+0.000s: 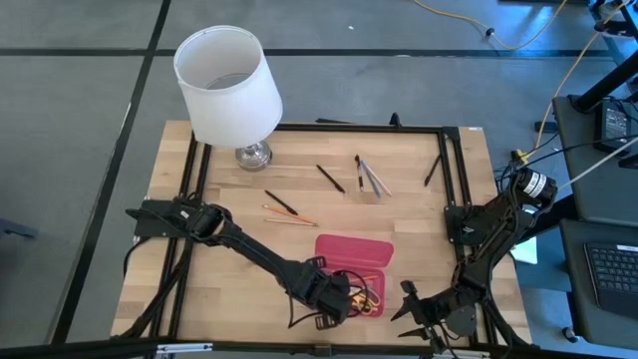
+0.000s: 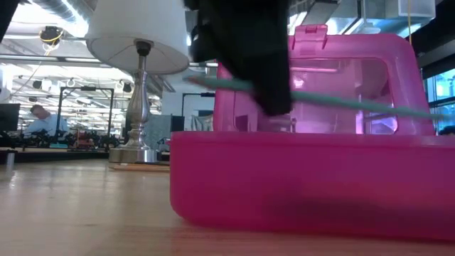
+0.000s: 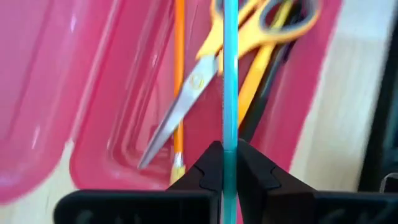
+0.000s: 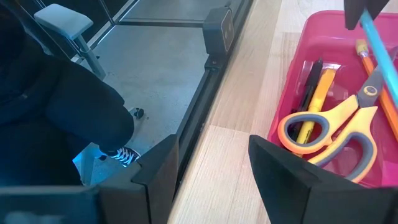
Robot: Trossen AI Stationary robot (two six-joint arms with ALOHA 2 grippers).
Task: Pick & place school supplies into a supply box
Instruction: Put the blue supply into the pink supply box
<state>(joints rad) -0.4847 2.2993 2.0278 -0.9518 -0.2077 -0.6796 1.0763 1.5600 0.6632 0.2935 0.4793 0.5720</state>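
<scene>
Left gripper clenched on teal pencil over pink box; scissors already in. Right gripper idle, fingers apart. Several pens left on counter.

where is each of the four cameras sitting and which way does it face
High view: above the table, looking straight down; both arms show, lamp at the far side.
Low view: at tabletop height, level across at the supply box; the left gripper hangs from above.
Left wrist view: on the left arm, looking into the box; its jaws are shut on the teal pencil.
Right wrist view: on the right arm at the table's edge; its open right gripper shows.
Both wrist views share the yellow-handled scissors.
</scene>
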